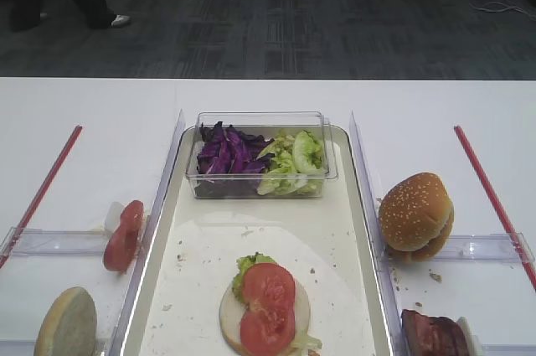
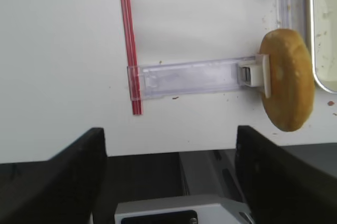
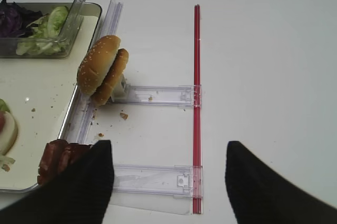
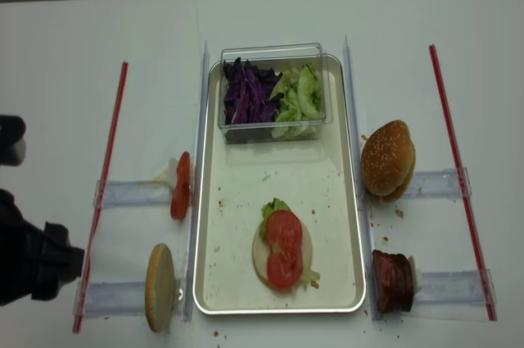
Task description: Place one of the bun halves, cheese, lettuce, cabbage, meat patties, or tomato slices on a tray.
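Tray: we see one cream-white tray (image 4: pixel 344 201) in the middle of the white table (image 4: pixel 270 16), long side running near to far.
Tub: one clear plastic tub (image 4: pixel 274 51) sits at the tray's far end; it holds the cabbage (image 4: pixel 244 94) on the left and loose lettuce (image 4: pixel 299 98) on the right.
Stack on tray: at the near end we count one pale bun half (image 4: pixel 260 256) lying flat, a bit of lettuce showing at its far edge, and two tomato slices (image 4: pixel 284 246) overlapping on top.
Bun halves off the tray: three. Two stand together on edge just right of the tray, the sesame dome (image 4: pixel 385 155) in front; one more (image 4: pixel 160 286) stands on edge near left.
Tomato off the tray: a red slice or slices (image 4: pixel 181 186) on edge, left of the tray; we cannot count them.
Meat patties: a dark clump (image 4: pixel 393 280) near right, just beside the tray; the number is unclear.
Holders: four clear strips, two each side.
Red rods: two, one per side.
Left gripper (image 2: pixel 168 176): fingers spread wide, nothing between them, over the table's near left edge.
Right gripper (image 3: pixel 168 182): fingers apart, holding nothing, back from the near right holder.
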You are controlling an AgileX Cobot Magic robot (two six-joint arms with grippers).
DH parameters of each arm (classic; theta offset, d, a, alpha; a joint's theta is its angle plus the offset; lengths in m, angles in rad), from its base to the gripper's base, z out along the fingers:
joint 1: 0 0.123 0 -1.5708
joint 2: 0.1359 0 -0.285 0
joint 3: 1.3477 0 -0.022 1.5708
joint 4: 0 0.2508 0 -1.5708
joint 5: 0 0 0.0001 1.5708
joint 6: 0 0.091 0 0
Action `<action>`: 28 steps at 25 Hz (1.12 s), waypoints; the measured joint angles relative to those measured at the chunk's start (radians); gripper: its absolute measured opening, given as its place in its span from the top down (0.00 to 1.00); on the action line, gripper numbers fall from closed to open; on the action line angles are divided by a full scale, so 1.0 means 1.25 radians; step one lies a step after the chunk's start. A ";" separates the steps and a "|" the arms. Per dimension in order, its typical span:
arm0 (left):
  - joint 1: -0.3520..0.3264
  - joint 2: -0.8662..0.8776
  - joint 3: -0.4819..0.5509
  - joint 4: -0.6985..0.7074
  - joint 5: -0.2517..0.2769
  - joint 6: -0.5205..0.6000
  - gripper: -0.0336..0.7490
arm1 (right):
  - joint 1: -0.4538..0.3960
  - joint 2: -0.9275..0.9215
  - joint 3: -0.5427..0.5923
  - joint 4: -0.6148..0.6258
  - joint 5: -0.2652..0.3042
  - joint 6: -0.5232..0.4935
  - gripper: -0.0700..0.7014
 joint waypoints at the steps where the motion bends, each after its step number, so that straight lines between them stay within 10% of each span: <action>1: 0.000 -0.020 0.017 0.000 0.001 -0.003 0.34 | 0.000 0.000 0.000 0.000 0.000 0.000 0.30; 28: 0.000 -0.446 0.180 0.000 -0.047 -0.030 0.34 | 0.000 0.000 0.000 0.000 0.000 0.000 0.30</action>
